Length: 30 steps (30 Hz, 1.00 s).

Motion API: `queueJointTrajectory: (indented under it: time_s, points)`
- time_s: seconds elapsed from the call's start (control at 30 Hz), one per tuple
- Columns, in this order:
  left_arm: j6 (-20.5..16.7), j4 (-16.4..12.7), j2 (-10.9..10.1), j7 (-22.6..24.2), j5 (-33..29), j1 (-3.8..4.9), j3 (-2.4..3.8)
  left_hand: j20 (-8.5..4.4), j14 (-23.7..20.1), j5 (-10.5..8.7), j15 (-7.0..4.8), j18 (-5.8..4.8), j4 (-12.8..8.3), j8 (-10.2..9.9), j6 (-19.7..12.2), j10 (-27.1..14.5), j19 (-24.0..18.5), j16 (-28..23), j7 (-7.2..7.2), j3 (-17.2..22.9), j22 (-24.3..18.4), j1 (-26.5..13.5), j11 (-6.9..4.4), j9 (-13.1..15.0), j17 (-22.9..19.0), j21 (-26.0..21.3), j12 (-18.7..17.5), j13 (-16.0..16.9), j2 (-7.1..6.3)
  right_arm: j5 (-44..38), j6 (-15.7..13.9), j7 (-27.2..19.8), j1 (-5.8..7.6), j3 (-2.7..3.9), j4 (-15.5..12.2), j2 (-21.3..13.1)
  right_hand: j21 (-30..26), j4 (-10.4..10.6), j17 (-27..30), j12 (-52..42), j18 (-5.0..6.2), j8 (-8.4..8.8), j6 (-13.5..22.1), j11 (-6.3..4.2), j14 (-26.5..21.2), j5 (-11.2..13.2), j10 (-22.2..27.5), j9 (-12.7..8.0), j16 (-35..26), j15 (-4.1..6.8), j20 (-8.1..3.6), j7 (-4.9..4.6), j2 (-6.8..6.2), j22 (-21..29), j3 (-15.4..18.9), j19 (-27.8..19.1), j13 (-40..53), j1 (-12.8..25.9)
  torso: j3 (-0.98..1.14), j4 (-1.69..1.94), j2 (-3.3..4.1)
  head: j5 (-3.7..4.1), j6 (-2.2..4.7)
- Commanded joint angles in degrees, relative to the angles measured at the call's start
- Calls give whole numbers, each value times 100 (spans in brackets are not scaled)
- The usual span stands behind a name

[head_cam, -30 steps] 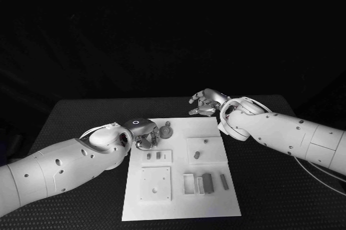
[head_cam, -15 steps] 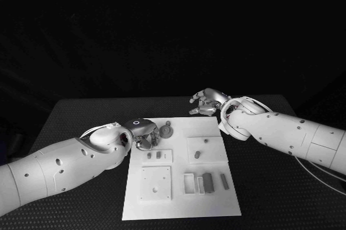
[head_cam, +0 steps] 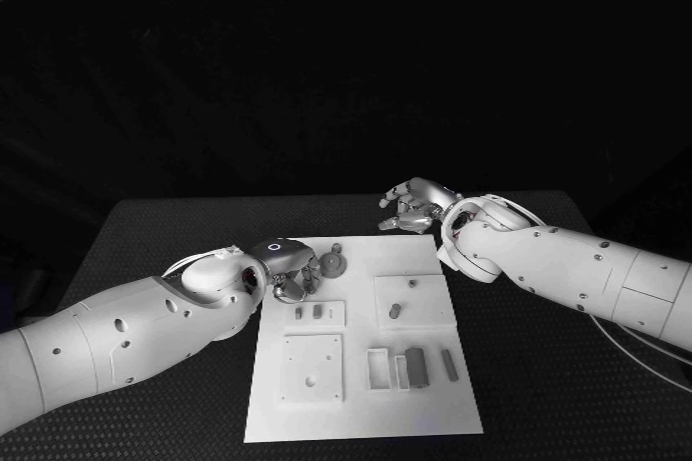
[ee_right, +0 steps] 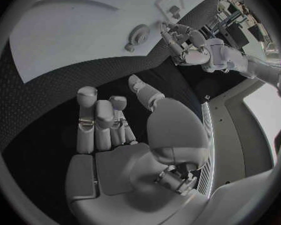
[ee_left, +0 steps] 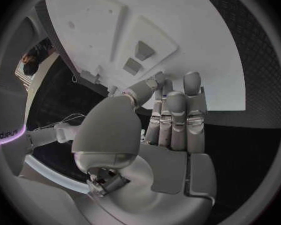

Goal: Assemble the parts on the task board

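The white task board [head_cam: 361,401] lies in the middle of the table. A round toothed part [head_cam: 335,264] sits near its far left corner and also shows in the right wrist view [ee_right: 138,35]. My left hand [head_cam: 289,268] hovers at that corner, just left of the round part, fingers pointing down with nothing in them. Past its fingers [ee_left: 175,110], two small grey parts [ee_left: 139,57] stand in a raised block. My right hand [head_cam: 414,206] hangs over the black table beyond the board's far edge, fingers [ee_right: 100,122] apart and holding nothing.
A square plate [head_cam: 411,316] with two small pegs lies at the board's middle right. A plate with a hole [head_cam: 312,366] sits near the front left. Grey bars [head_cam: 417,366] lie beside a slot block. Black table [head_cam: 159,231] surrounds the board.
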<state>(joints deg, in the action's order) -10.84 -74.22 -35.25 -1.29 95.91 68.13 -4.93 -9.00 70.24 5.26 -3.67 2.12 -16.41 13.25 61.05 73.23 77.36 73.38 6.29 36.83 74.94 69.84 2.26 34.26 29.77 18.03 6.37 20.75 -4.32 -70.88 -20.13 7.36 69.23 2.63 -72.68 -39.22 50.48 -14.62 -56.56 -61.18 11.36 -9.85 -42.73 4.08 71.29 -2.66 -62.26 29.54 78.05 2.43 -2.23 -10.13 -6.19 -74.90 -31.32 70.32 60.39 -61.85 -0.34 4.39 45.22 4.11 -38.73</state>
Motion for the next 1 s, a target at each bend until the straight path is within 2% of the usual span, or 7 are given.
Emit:
queueJointTrajectory:
  time_s: [0.03,0.3,0.73,1.0]
  points:
    - [124,12,48,25,38,-15,-16,-32,-6,-9,-34,297,5,39,29,19,9,7,4,29,110,15,19,5,6,-30,-11,-6,60,-14,56,-40,-3,1,-4,2,-38,35,9,-23,364,-39,7,-11,-42,-20,38,-8,16,-6,-28,-46,-9,-108,13,2,-8,43,4,-5,2,3,-5]
    - [151,23,102,45,38,-22,-88,-36,-6,-19,-35,295,4,42,30,22,10,6,3,29,110,14,18,5,10,-32,-14,1,67,-14,57,-42,-3,1,-1,2,-38,36,9,-24,364,-40,7,-11,-42,-20,38,-9,16,-6,-28,-46,-8,-108,13,3,-9,44,7,-4,2,12,-13]
    - [275,44,108,4,57,-22,-103,-39,-13,-24,-36,291,-2,40,22,17,5,1,5,32,110,17,18,1,14,-39,-24,9,69,-14,57,-42,-9,1,2,0,-38,38,10,-25,364,-41,7,-11,-42,-20,39,-9,16,-6,-28,-46,-8,-109,13,3,-11,44,3,0,1,23,-17]
    - [-52,33,80,35,-9,-22,-104,-38,-32,-34,-17,272,21,16,-43,-38,-8,-20,37,-21,111,-78,38,-19,22,-57,-75,25,12,-14,57,-41,-16,1,9,0,-38,38,10,-26,364,-41,8,-11,-42,-20,39,-10,16,-6,-28,-46,-8,-109,13,2,-12,43,-3,0,-1,27,-11]
